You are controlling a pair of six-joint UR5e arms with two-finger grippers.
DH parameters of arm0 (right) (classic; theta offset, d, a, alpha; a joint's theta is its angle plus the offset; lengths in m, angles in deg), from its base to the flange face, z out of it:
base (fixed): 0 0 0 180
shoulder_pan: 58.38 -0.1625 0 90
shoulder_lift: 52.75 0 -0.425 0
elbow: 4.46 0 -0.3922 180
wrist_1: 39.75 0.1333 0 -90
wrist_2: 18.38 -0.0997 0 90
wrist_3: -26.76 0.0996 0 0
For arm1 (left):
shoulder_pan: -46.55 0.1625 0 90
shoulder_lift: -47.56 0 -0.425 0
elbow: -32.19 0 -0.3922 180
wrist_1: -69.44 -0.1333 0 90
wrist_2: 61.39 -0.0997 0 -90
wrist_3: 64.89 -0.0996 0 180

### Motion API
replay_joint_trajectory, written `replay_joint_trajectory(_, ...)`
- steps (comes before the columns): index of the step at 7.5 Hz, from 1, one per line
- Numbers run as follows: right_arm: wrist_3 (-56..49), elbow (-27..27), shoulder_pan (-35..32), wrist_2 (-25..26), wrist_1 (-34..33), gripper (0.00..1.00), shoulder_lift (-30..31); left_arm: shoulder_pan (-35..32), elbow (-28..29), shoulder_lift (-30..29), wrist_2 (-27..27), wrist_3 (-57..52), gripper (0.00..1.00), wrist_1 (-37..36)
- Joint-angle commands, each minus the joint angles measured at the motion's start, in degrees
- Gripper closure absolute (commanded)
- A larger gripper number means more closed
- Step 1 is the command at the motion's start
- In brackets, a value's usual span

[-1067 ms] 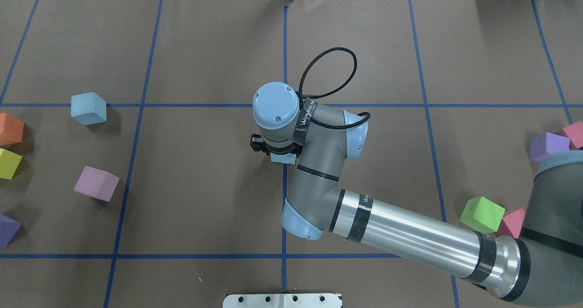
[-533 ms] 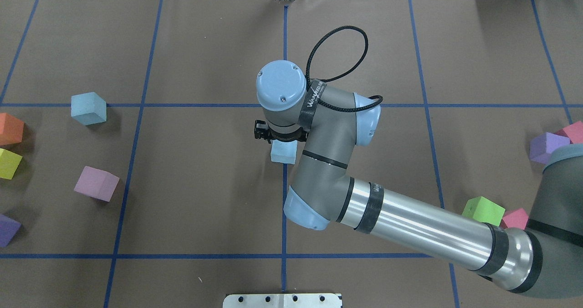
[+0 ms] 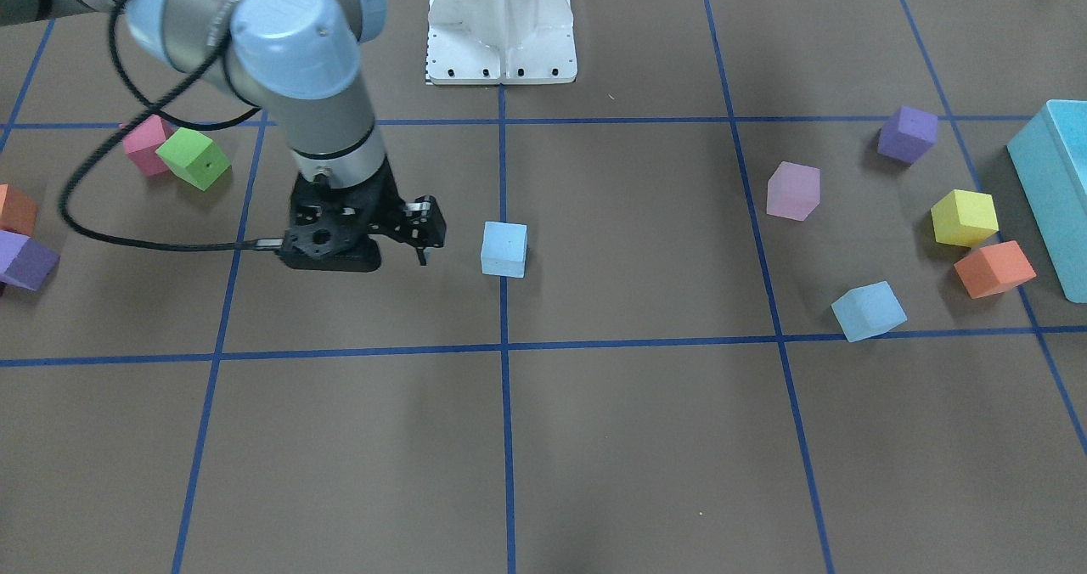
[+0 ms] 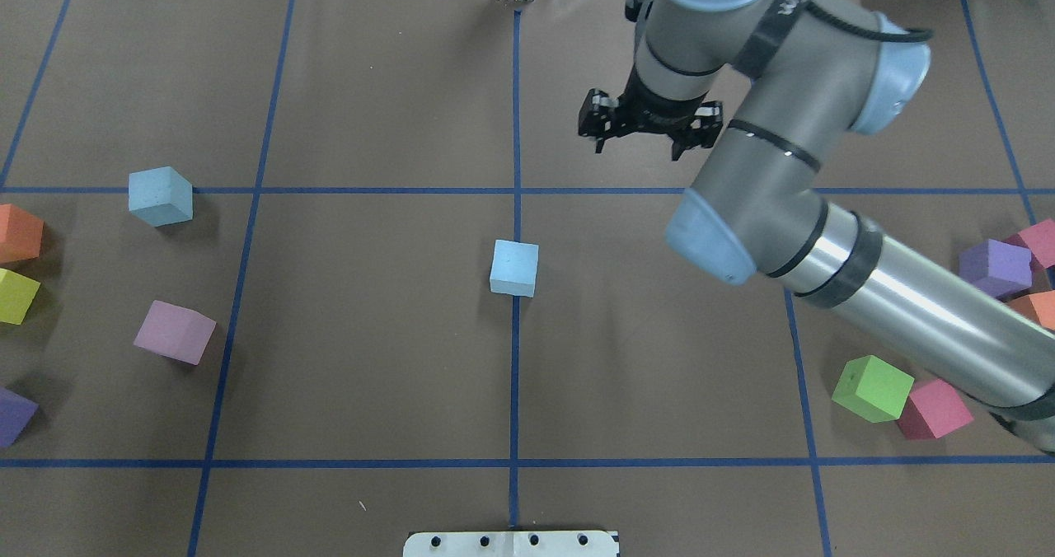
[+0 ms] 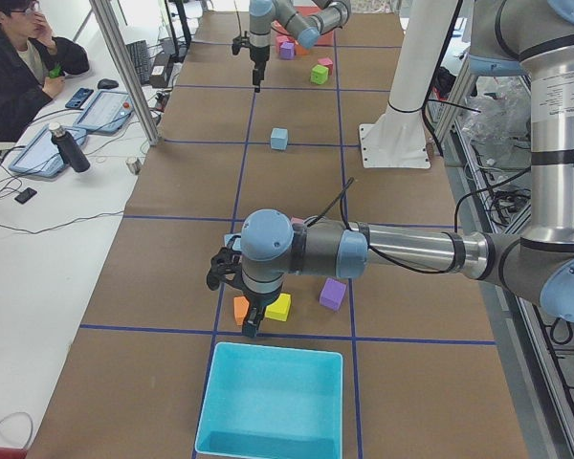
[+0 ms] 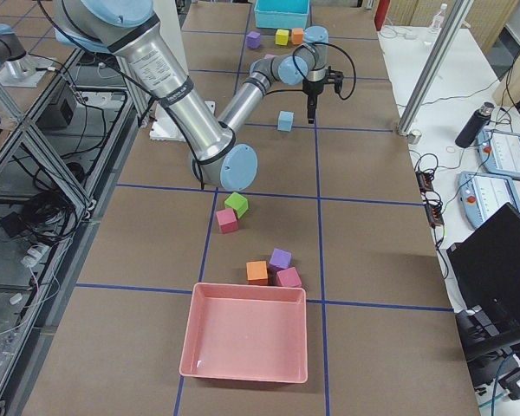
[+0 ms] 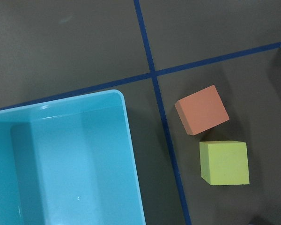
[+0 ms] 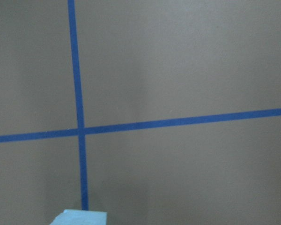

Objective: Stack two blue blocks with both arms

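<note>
Right gripper [image 4: 639,143]: my fingers stand wide apart with nothing between them. It hangs above the table [image 4: 371,351] and touches nothing.
Right gripper, place: off to my right of the first blue block [image 4: 514,268], clear of it.
First blue block: sits flat on the table, alone, on the long tape line [image 4: 515,87] that runs out from my base. Top face bare. My right wrist camera catches only its corner at the bottom edge, on that same line.
Second blue block [image 4: 161,196]: on my left side, turned a little askew, resting on the table by a cross line. Well apart from the first; the two are not stacked.
Left gripper [image 5: 253,323]: shows only in the side view from my left end, pointing down. I cannot tell how far it is spread.
Left gripper, place: above the strip between the teal box [image 5: 268,402] and two cubes.
Left wrist camera: teal box corner on one side, orange cube [image 7: 202,109] and yellow cube [image 7: 224,162] on the other, close together.
</note>
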Motion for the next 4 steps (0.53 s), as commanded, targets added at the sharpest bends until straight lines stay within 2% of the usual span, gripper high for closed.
replay_joint_trajectory(1, -16.9, -4.7, -12.4, -5.7, 0.0, 0.0, 10.2, 0.4, 1.8, -4.0, -0.4, 0.2, 0.0, 16.2)
replay_joint_trajectory(2, -26.3, -5.1, -16.8, -6.4, -0.1, 0.0, 13.9, 1.4, 4.1, -8.4, 0.3, 2.0, 0.0, 18.3)
replay_joint_trajectory(3, -37.0, -4.3, -21.6, -7.9, -0.1, 0.0, 18.0, 4.2, 3.9, -10.2, 2.9, 9.7, 0.0, 18.9)
replay_joint_trajectory(4, -47.0, -4.0, -26.2, -8.4, -0.1, 0.0, 21.8, 6.4, 3.9, -12.6, 3.0, 14.1, 0.0, 18.4)
